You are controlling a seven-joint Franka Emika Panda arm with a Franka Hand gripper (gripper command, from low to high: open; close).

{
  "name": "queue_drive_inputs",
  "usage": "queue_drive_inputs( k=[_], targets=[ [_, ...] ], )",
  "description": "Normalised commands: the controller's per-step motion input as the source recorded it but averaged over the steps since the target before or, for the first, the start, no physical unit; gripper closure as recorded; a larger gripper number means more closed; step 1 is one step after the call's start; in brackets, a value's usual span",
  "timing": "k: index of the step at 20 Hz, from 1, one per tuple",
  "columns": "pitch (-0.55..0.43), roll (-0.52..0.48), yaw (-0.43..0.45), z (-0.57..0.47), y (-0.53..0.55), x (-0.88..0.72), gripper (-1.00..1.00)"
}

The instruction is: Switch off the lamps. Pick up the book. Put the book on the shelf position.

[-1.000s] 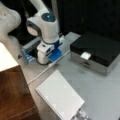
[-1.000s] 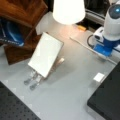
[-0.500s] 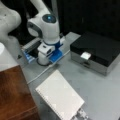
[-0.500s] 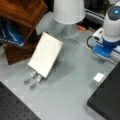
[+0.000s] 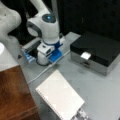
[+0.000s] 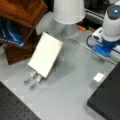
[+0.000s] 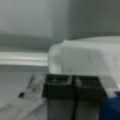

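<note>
Reddish-brown wood marks the shelf position (image 5: 15, 92) at a front view's far left, a flat-topped block running down to the bottom edge; in a front view it sits at upper left (image 6: 22, 10), tilted in the frame.

Moving rightward, we find the book (image 5: 60, 96), a pale speckled slab propped at a slant on a small stand, just beside the wooden block but apart from it. Its long axis runs from upper left to lower right across the grey tabletop (image 5: 100, 85). In a front view the book (image 6: 45, 53) leans with its upper edge toward the block and its lower edge on metal feet.

Further right, toward a front view's top, we see the gripper (image 5: 43, 58) pointing straight down, low over the table beside a blue base and a white cable. In the wrist view its two dark fingers (image 7: 58, 86) stand pressed together with nothing between them, facing a white rounded body (image 7: 85, 60), which we judge to be part of a lamp. The white lamp shade (image 6: 68, 10) shows at a front view's top.

So the book lies well apart from the gripper, toward a front view's bottom, untouched. Rightmost sits a black box (image 5: 100, 50) with a white latch.
</note>
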Motion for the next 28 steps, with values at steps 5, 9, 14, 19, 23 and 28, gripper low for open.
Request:
queue_drive_inputs(
  k=[5, 9, 14, 19, 23, 28],
  targets=[
    [-0.298, 0.047, -0.048, 0.08, -0.2, -0.58, 1.0],
    [-0.243, 0.064, -0.043, 0.05, -0.2, -0.39, 1.0],
    [-0.175, 0.066, -0.034, 0.02, -0.2, -0.25, 1.0],
    [-0.074, 0.067, -0.003, 0.09, -0.17, -0.17, 1.0],
    [-0.008, 0.055, 0.024, 0.16, -0.11, -0.09, 1.0],
    [0.027, 0.041, 0.045, 0.1, -0.05, -0.02, -1.0]
  ],
)
